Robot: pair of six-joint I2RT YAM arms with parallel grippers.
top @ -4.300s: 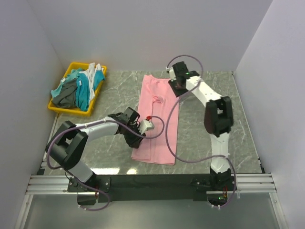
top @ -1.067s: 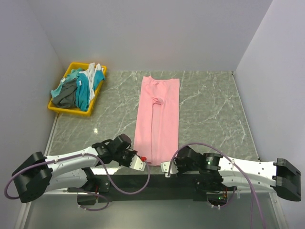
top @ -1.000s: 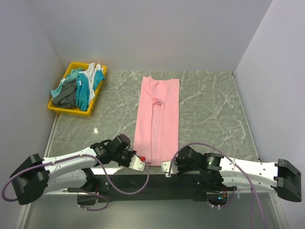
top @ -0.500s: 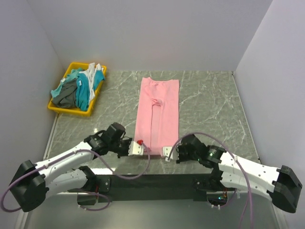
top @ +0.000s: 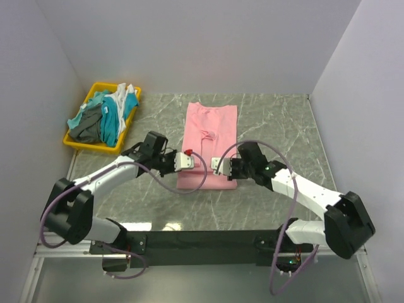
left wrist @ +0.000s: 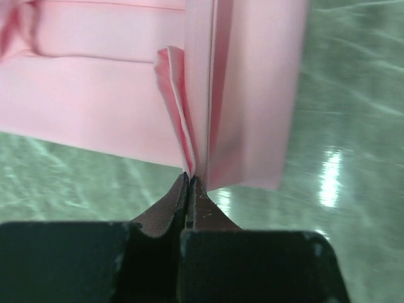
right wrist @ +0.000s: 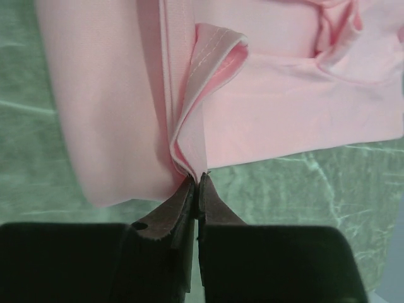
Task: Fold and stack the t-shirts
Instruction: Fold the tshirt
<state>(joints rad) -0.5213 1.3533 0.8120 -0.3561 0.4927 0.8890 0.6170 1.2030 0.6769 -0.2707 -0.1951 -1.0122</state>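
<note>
Cloth: light pink thin t-shirt (top: pixel 211 126), folded into a narrow lengthwise strip, lies at the centre of the top view on the green marbled table (top: pixel 284 132).

Hold: left gripper (left wrist: pixel 189 182) is pinched closed on one near corner of the hem, and right gripper (right wrist: pixel 201 180) is pinched closed on the other. Both wrist views show layered edges rising into the fingertips, with a small loose flap beside each pinch. In the top view the two grippers sit side by side over the strip's lower part, and the near end looks doubled over toward the collar.

Handling, as a judgement: very light and limp with no stiffness. It will likely sag between the two holds, and the layers may slide apart. The best hold is at the hem corners, taking all layers together with both sides level.

Remaining: teal, dark grey and white t-shirts (top: pixel 104 117) sit heaped in the yellow plastic bin (top: pixel 79 145) at upper left.
</note>
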